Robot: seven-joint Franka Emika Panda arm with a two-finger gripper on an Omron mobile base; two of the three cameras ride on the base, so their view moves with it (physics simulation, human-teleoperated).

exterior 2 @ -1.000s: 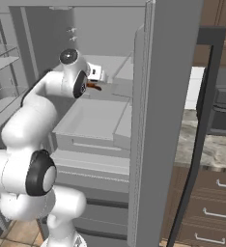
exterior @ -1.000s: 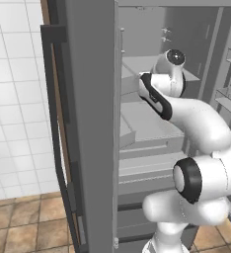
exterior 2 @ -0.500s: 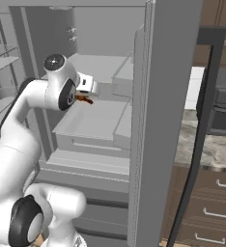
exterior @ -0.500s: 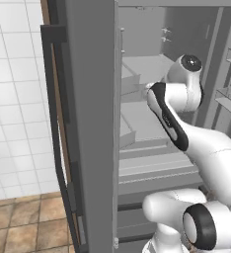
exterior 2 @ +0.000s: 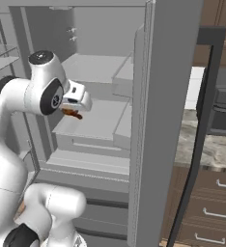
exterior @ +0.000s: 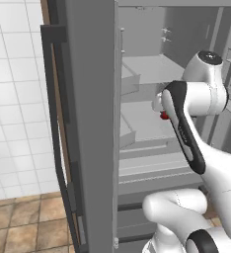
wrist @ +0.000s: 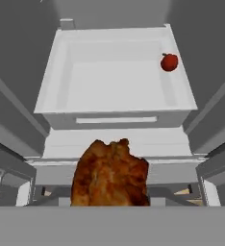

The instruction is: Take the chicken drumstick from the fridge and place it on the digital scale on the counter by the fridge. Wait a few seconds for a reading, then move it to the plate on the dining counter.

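My hand (exterior 2: 75,112) is closed tight on the chicken drumstick (wrist: 110,174), and that grip is my main worry. In the hand view the meat bulges up right at the fingertips and hides the gap between them, so I cannot judge how much of it sits between the pads. If only the thin end is pinched, I think a fast swing toward the scale could let it twist or drop.

The drumstick hangs directly ahead of the hand. In the right base view it shows as a small brown piece (exterior 2: 72,114) just under the wrist, clear of the shelf beneath it, held over the front part of the fridge (exterior 2: 169,120) interior.

Beyond the hand lies a pale drawer (wrist: 118,81) with a small red fruit, maybe an apple (wrist: 169,62), in its far corner, well apart from my load.

The open fridge door stands close beside the arm. My second concern is clipping it, or the shelf edges, as I back out.
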